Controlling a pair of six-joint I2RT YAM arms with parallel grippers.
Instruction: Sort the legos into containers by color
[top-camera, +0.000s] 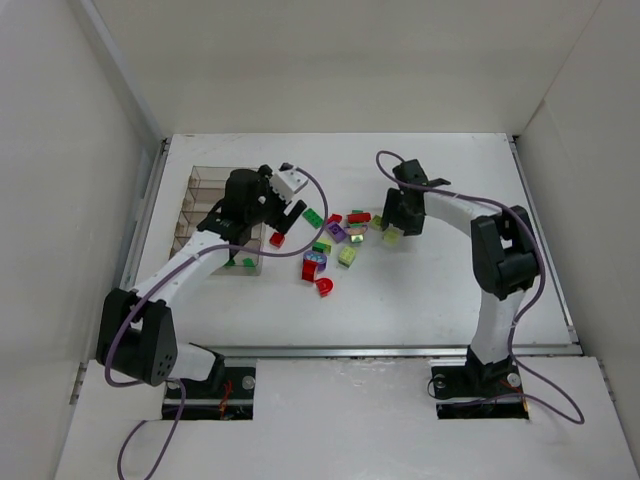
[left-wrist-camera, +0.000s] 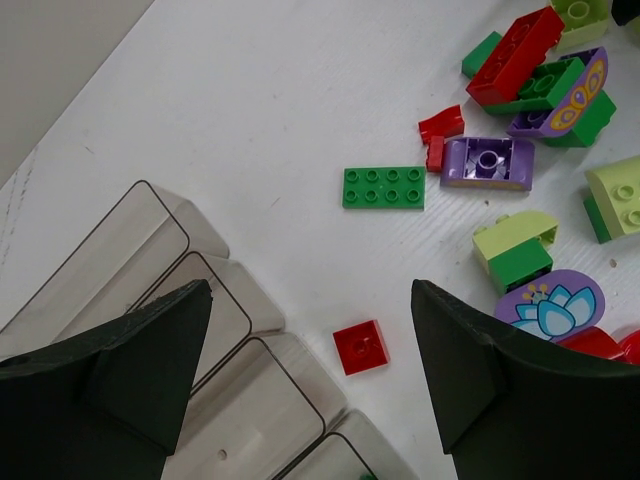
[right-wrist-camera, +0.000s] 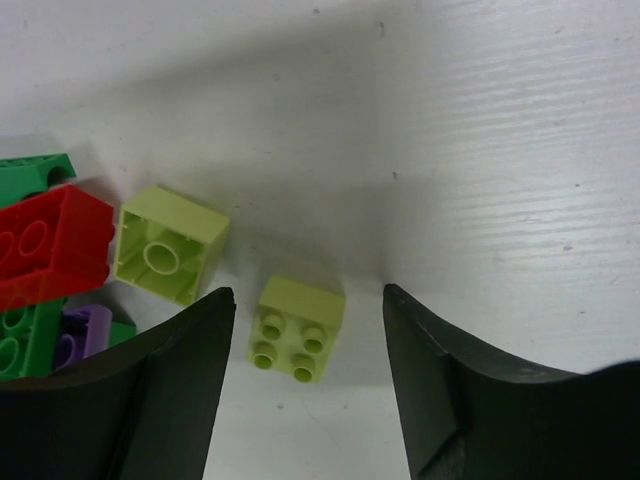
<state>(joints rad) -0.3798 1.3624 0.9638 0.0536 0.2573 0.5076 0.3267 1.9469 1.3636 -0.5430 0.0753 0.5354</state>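
— Both pairs of jaws are spread wide and hold nothing. The left gripper (left-wrist-camera: 312, 320) hangs over a small red square brick (left-wrist-camera: 361, 347), and the right gripper (right-wrist-camera: 307, 300) straddles a yellow-green four-stud brick (right-wrist-camera: 297, 330).
— Which step is that?
— Picking, I'd judge. Each arm is lined up on a piece but not yet closed on it. The next move calls for lowering, pinching squarely, then carrying the piece to its row.
— And the other legos?
— They form a loose pile of red, green, purple and yellow-green plastic bricks (top-camera: 340, 235) on the white table (top-camera: 450, 300), between the arms.
— The clear smoky four-row organizer box (left-wrist-camera: 160, 235)?
— It sits just beside the red brick. Two small green pieces (top-camera: 240, 263) seem to lie in the row nearest the arms. The other rows look bare where the left arm doesn't hide them.
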